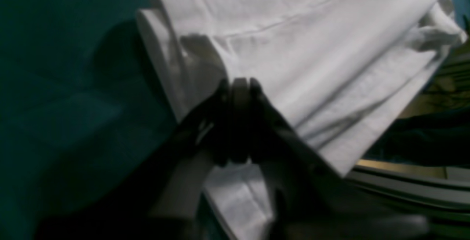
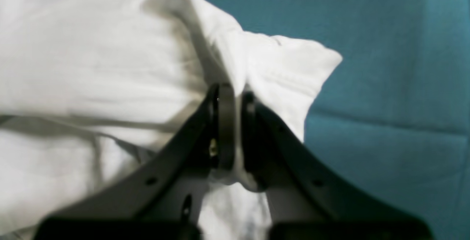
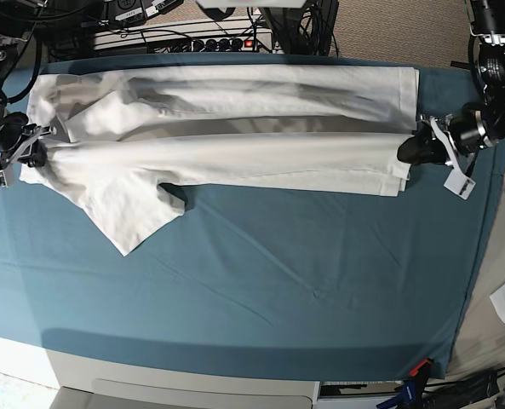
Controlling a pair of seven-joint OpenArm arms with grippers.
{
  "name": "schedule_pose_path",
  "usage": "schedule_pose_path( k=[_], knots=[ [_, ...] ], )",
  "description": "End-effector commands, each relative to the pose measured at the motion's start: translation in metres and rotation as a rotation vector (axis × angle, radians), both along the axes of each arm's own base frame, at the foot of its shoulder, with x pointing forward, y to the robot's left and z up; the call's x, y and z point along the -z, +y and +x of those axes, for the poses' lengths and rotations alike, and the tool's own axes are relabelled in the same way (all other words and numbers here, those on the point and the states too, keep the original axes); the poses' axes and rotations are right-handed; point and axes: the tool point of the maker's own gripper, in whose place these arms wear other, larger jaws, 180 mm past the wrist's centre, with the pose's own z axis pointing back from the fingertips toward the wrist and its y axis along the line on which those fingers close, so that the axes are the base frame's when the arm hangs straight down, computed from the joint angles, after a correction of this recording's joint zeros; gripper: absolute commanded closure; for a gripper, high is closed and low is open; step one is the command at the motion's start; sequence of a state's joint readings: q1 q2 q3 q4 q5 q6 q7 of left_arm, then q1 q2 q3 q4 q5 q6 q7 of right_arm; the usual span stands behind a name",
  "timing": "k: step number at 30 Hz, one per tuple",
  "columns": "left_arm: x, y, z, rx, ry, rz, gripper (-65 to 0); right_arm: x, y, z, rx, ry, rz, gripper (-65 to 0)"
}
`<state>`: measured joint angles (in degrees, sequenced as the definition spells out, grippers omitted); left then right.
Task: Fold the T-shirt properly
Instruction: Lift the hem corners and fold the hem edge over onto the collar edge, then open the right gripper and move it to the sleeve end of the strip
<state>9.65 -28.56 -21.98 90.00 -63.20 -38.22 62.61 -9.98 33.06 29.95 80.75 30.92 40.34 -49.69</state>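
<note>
The teal-covered desk (image 3: 261, 290) lies bare along its near side. Beyond, the large white cotton T-shirt (image 3: 235, 128) stretches lengthwise across the far half, folded over itself, one sleeve splayed toward the front. The right tool (image 2: 235, 97) pinches fabric at one end; the left tool (image 1: 240, 86) clamps the layered hem at the other.

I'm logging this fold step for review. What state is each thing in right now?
T-shirt: stretched lengthwise across the table, folded over on itself, one sleeve splayed toward the front.
Left gripper: pinching the layered shirt edge.
Right gripper: pinching bunched fabric at the other end.
Teal table cloth: spread flat, lightly creased.
</note>
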Motion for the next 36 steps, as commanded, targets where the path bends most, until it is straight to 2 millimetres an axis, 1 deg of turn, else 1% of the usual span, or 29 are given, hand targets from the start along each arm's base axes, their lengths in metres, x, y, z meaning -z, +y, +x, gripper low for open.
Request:
schedule_pose_path(
  k=[1, 2, 3, 4, 9, 12, 17, 20, 25, 29, 33, 36],
  knots=[
    [-0.013, 0.006, 0.009, -0.004, -0.048, 0.008, -15.3, -0.014, -0.008, 0.006, 0.003, -0.027, -0.029, -12.4],
    [-0.013, 0.006, 0.009, -0.005, -0.048, 0.009, -21.3, -0.012, -0.007, 0.004, 0.004, -0.022, -0.024, -19.2],
    [-0.013, 0.006, 0.009, -0.012, -0.046, 0.007, -24.7, -0.011, -0.006, 0.004, 0.005, -0.017, -0.022, -23.3],
    [-0.012, 0.008, 0.011, -0.031, -0.037, 0.003, -25.6, -0.010, -0.005, 0.003, 0.006, -0.012, -0.020, -24.1],
    [-0.014, 0.009, 0.013, -0.050, -0.040, -0.007, -25.6, -0.018, -0.010, 0.008, 0.004, -0.048, -0.036, -24.1],
    [-0.017, 0.007, 0.014, -0.050, -0.045, -0.024, -25.6, -0.029, -0.019, 0.014, 0.026, -0.087, -0.061, -24.1],
    [-0.022, 0.003, 0.014, -0.043, -0.061, -0.054, -25.6, -0.065, -0.039, 0.028, 0.087, -0.228, -0.066, -24.1],
    [-0.027, -0.002, 0.014, -0.009, -0.093, -0.075, -25.6, -0.081, -0.045, 0.035, 0.106, -0.300, -0.067, -24.1],
    [-0.031, -0.003, 0.016, -0.015, -0.108, -0.088, -25.6, -0.089, -0.039, 0.047, 0.106, -0.351, -0.045, -24.1],
    [-0.026, 0.000, 0.015, -0.014, -0.097, -0.056, -25.6, -0.091, -0.030, 0.058, 0.115, -0.394, -0.006, -24.1],
    [-0.021, 0.004, 0.016, -0.029, -0.097, -0.024, -25.6, -0.088, -0.019, 0.066, 0.123, -0.419, 0.037, -24.1],
    [-0.020, 0.008, 0.020, -0.054, -0.092, -0.009, -25.6, -0.079, -0.010, 0.073, 0.138, -0.422, 0.065, -24.1]
  ],
)
